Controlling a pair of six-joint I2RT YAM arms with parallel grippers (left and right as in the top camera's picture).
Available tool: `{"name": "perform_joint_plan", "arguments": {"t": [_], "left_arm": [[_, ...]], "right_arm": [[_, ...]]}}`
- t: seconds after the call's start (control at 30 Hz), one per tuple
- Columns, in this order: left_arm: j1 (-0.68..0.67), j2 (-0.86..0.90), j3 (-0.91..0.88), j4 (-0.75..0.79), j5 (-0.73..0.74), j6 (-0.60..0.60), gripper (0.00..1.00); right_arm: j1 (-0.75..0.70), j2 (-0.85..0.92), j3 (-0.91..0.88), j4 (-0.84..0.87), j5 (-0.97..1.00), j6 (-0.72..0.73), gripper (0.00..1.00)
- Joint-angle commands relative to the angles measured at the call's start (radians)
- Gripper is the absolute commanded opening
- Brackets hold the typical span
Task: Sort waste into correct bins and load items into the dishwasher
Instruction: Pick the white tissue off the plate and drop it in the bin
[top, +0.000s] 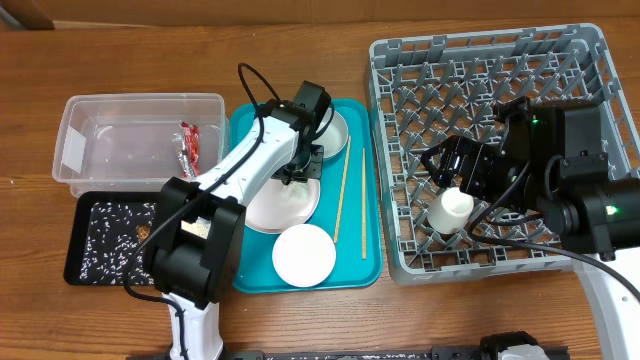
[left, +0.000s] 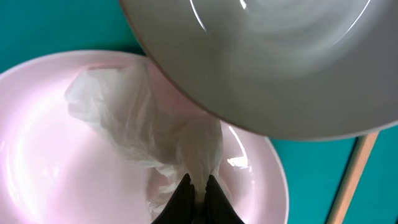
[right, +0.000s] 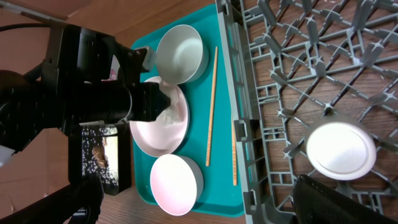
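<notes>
My left gripper (top: 297, 172) (left: 198, 183) is shut on a crumpled white napkin (left: 137, 118) lying on the large white plate (top: 290, 208) (left: 37, 155) on the teal tray. The pale bowl (top: 337, 135) (left: 280, 62) sits just behind it. A small white bowl (top: 303, 254) (right: 176, 183) lies at the tray's front. Two chopsticks (top: 343, 195) (right: 211, 106) lie along the tray's right side. My right gripper (top: 460, 182) is open above the grey dish rack (top: 590, 60), and a white cup (top: 456, 208) (right: 341, 151) stands upside down in the rack below it. The red-and-white wrapper (top: 188, 145) lies in the clear tub (top: 80, 110).
The black tray (top: 72, 262) at front left holds white rice grains (top: 110, 235) and brown bits (top: 145, 232). The teal tray (top: 368, 262) lies between the bins and the rack. The left arm stretches over the black tray and the teal tray.
</notes>
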Motion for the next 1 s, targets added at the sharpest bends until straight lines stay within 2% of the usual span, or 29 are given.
{"name": "perform_joint_plan", "arguments": {"t": [0.0,0.13,0.23,0.4,0.6,0.67,0.8,0.83,0.93,0.97], "left_arm": [[0.017,0.006,0.024,-0.072,0.005,-0.015,0.04],[0.06,-0.023,0.152,-0.247,0.005,-0.056,0.04],[0.114,-0.068,0.245,-0.316,0.002,-0.054,0.04],[0.273,-0.161,0.292,-0.285,0.002,-0.05,0.04],[0.466,-0.142,0.291,-0.236,-0.006,-0.047,0.04],[0.52,-0.125,0.291,-0.215,0.013,-0.047,0.16],[0.579,-0.125,0.299,-0.224,0.202,0.054,0.27],[0.587,-0.129,0.312,-0.246,0.23,0.073,0.27],[0.594,-0.154,0.368,-0.345,0.233,0.094,0.11],[0.594,-0.17,0.388,-0.38,0.232,0.11,0.1]], "right_arm": [[0.006,0.001,0.006,0.005,0.009,-0.006,1.0],[0.006,0.001,0.006,0.005,0.009,-0.006,1.0],[0.006,0.001,0.006,0.005,0.009,-0.006,1.0],[0.006,0.001,0.006,0.001,0.009,-0.006,1.0],[0.006,0.001,0.006,-0.003,0.009,-0.005,1.0],[0.006,0.001,0.006,-0.002,0.009,-0.006,1.0],[0.006,0.001,0.006,-0.003,0.009,-0.006,1.0],[0.006,0.001,0.006,-0.003,0.009,-0.006,1.0],[0.006,0.001,0.006,-0.002,0.009,-0.005,1.0],[0.006,0.001,0.006,-0.002,0.009,-0.005,1.0]]}}
